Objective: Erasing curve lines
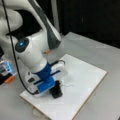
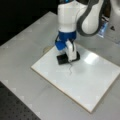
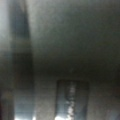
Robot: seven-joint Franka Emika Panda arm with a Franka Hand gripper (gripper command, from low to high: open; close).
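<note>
Your gripper (image 1: 55,90) stands low over the white board (image 1: 82,82), its tip meeting a black block (image 1: 56,91) that rests flat on the board's surface; whether the jaws are pinching that block or merely pressed together above it, you cannot tell. In both front views the block (image 2: 68,58) sits under the blue mount (image 2: 65,40) at the end of the arm. The curve lines (image 1: 68,85) lie just beside the block, a thin grey squiggle trailing off toward a front view's right. In a front view the curve lines (image 2: 70,69) run from the block's edge toward the bottom of the view, still plain on the board (image 2: 82,82). A bright glare spot (image 2: 90,58) shines on the board near the arm. The board lies on a grey table (image 2: 22,50). Your wrist view shows only dim grey shapes, and nothing there can be made out.
</note>
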